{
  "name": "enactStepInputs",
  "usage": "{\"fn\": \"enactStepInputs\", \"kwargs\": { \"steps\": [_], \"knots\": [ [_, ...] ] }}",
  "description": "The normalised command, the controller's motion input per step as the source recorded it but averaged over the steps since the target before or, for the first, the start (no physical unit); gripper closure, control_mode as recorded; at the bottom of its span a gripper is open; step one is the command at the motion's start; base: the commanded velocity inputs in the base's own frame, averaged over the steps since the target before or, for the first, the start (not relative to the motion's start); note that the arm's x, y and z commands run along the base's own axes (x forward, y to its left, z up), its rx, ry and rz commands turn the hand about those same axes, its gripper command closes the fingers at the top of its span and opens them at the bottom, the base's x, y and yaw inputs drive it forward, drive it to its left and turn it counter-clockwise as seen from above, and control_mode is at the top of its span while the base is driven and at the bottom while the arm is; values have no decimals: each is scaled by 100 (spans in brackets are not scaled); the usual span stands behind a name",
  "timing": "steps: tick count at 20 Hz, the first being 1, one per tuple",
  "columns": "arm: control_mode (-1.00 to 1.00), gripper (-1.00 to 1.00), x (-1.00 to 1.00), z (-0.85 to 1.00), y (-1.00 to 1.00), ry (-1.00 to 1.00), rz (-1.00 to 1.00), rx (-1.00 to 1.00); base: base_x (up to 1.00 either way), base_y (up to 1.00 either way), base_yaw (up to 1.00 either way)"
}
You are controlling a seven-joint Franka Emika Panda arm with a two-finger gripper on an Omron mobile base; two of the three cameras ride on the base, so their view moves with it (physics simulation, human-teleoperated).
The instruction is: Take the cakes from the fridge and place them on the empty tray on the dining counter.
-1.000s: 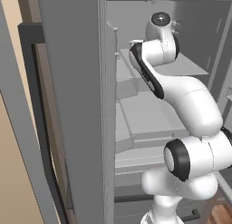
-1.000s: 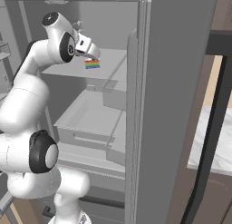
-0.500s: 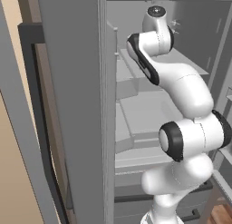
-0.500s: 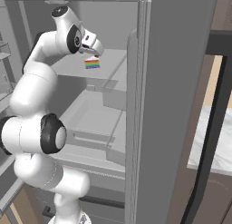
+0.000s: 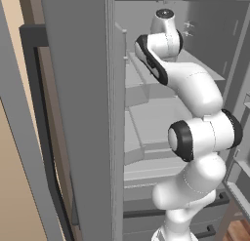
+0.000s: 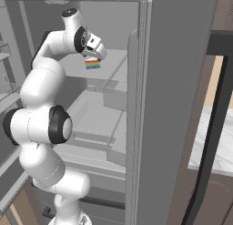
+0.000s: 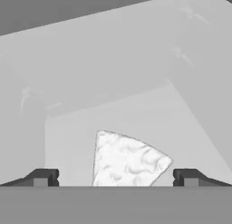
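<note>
A cake (image 6: 93, 64) lies on an upper shelf (image 6: 113, 64) inside the open fridge (image 6: 154, 105). In the right base view its rainbow layers show from the side. In the hand view the same cake (image 7: 127, 160) shows its white frosted top, a wedge with the rounded edge toward the back wall.

The gripper (image 6: 99, 52) hangs just above the cake, and its jaws stand wide open. In the hand view the gripper (image 7: 115, 177) has one dark fingertip (image 7: 43, 177) on each side of the wedge, both apart from it, so nothing is held.

Below this shelf there is a lower shelf (image 6: 98, 115) with a grey drawer (image 6: 113, 94) at its right side. In the left base view the arm (image 5: 195, 123) reaches up into the fridge compartment (image 5: 146, 113), and the open left door (image 5: 78, 113) with its dark handle (image 5: 46, 137) stands in front. In the right base view the right door carries a long dark handle (image 6: 214, 115), and beside it a piece of white marble counter (image 6: 218, 137) is seen.
</note>
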Motion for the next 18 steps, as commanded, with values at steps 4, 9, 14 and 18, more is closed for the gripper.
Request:
{"fn": "enactStepInputs", "kwargs": {
  "steps": [4, 9, 14, 18],
  "knots": [
    [-100, -100, 0, -4, 0, 1, -4, 1, 0, 0, 0],
    [-100, -100, 0, -2, 0, 0, -6, 0, 0, 0, 0],
    [-100, -100, 0, -9, 0, 0, -7, 0, 0, 0, 0],
    [-100, -100, 0, -16, 0, 0, -7, 0, 0, 0, 0]
  ]
}}
